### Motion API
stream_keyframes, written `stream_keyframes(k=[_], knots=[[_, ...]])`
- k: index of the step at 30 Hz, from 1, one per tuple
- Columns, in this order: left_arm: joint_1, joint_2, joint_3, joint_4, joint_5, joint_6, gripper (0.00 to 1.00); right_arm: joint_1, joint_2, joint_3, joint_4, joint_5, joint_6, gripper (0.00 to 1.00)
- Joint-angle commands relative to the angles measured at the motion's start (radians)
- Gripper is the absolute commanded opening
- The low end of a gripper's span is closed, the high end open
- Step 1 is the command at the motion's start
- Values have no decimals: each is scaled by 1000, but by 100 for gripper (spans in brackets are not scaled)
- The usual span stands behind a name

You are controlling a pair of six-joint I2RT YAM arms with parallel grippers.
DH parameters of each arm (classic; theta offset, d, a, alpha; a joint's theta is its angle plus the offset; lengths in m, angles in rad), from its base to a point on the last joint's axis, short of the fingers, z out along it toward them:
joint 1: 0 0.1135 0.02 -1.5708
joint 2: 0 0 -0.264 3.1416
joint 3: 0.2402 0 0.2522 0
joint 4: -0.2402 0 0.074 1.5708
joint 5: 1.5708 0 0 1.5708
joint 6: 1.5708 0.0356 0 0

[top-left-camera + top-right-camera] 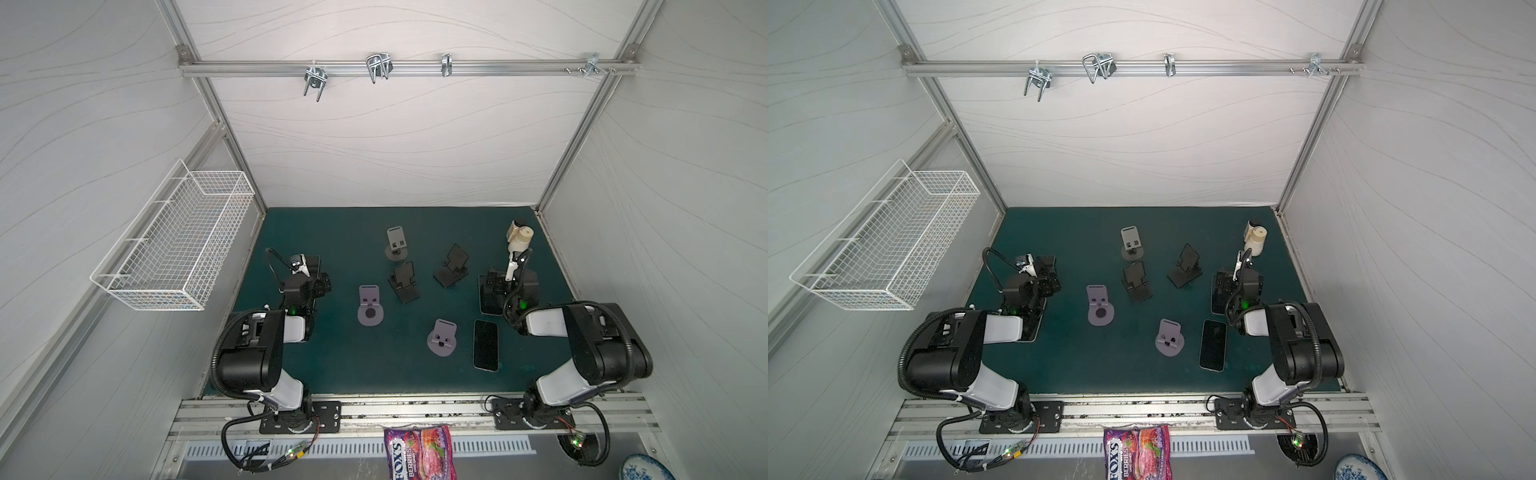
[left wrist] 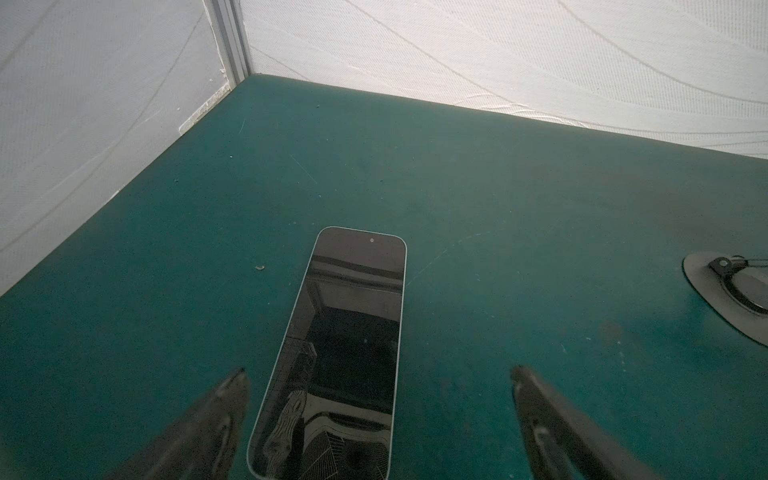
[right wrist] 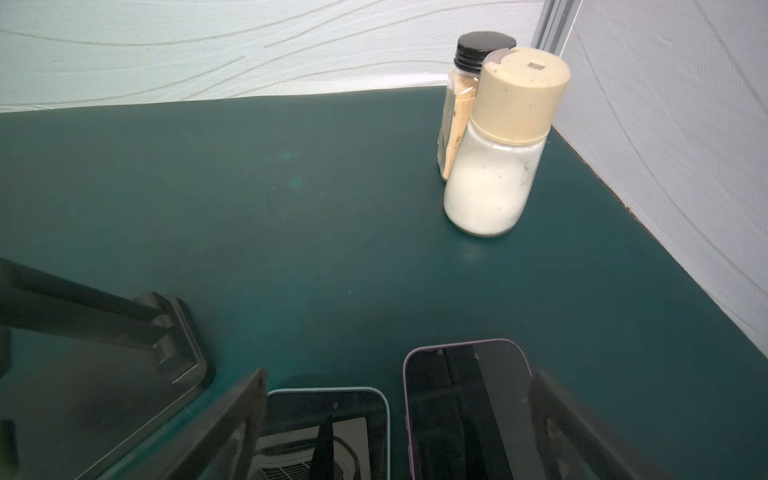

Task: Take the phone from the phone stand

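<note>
**Left wall.** A white wire basket [image 1: 174,237] hangs above the green surface [image 1: 353,374].

**Left side.** The left tool [image 2: 380,370] hovers low over the surface. Its two fingers [image 2: 224,411] are spread wide and pinch nothing. Below the gap between them the phone [image 2: 345,353] lies flat on the surface, screen up, with its camera-dot end toward the back corner. It is clear of every stand. In both top views the left arm covers most of it.

**Centre.** Five phone stands sit on the surface, all apart from one another.
- The near grey stand [image 1: 370,305] is closest to the phone, yet well apart from it.
- The rear grey stand [image 1: 397,243] is farthest back.
- The left black stand [image 1: 404,282] and right black stand [image 1: 452,266] sit side by side between them.
- The front grey stand [image 1: 442,336] is nearest the front rail.

Past that rail, off the surface, lies a purple sweets bag [image 1: 419,451].

**Right side.** A front phone [image 1: 485,345] lies flat, screen up, just beside the front grey stand. The right tool [image 3: 401,374] hangs with jaws spread, holding nothing. It is above the ends of a light-rimmed phone [image 3: 328,432] and a purple-rimmed phone [image 3: 465,411], which lie side by side without touching. The light-rimmed phone lies behind the front phone, and the arm hides part of it in the top views.

**Back right corner.** A white-filled bottle [image 3: 494,174] with a beige cap stands against a black-capped jar [image 3: 459,108].
</note>
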Motion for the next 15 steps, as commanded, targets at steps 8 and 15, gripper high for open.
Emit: stream_keyframes(k=[8, 15], knots=[[-80, 11, 39, -8, -108, 66, 99, 4, 7, 7, -5, 11, 2, 99], [-69, 12, 46, -22, -75, 62, 99, 4, 7, 8, -6, 12, 1, 99]])
